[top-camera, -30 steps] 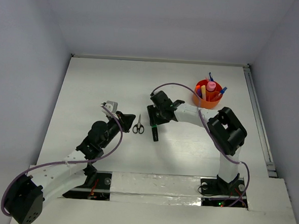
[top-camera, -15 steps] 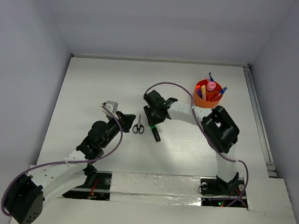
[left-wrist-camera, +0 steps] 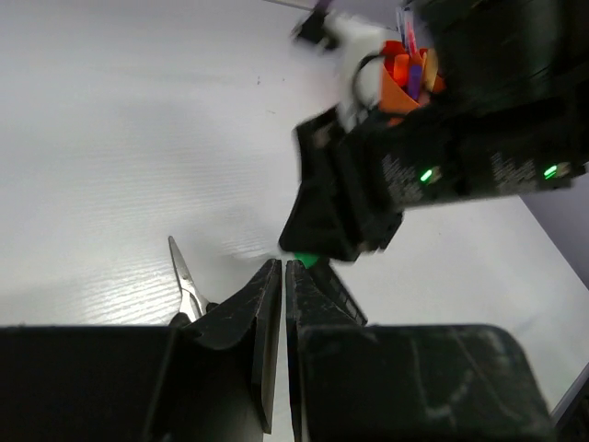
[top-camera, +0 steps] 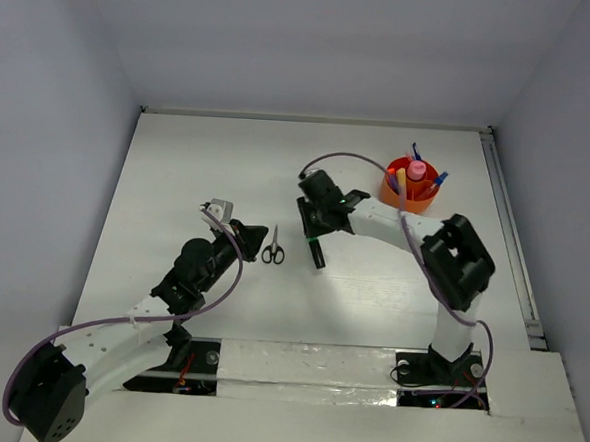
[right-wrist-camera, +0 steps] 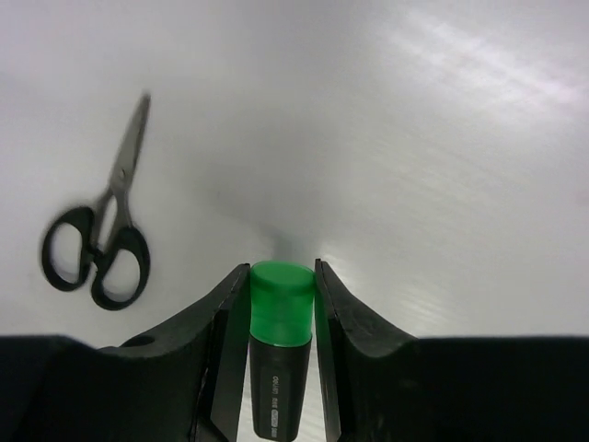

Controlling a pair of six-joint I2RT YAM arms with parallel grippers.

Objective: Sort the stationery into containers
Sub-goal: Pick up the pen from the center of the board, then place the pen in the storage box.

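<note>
The right gripper (right-wrist-camera: 281, 269) clamps its 2 fingers against either side of a green-capped highlighter (right-wrist-camera: 280, 299) near the middle of the white table (top-camera: 198, 165), the black body poking out beyond the fingertips. In the overhead view the marker's black body points toward the near edge; whether it is off the surface cannot be told. Just to its left lie the black-handled scissors (top-camera: 273, 247), blades closed and pointing far, loops toward the near side. The left gripper (top-camera: 257, 235) sits beside them, pressed fully together and holding nothing. The orange cup (top-camera: 400, 201) stands at far right, well apart from the marker, already bristling with pens and highlighters around a pink knob.

The highlighter looks light and rigid, a smooth plastic barrel that could twist or slide in a loose pinch. The hold across the cap looks sound, though a grip nearer mid-body would probably balance it better on the way to the cup. The scissors are likely the harder piece: thin, stiff and flat on the table. The plastic loops, their thickest part, seem the best place to seize them.
</note>
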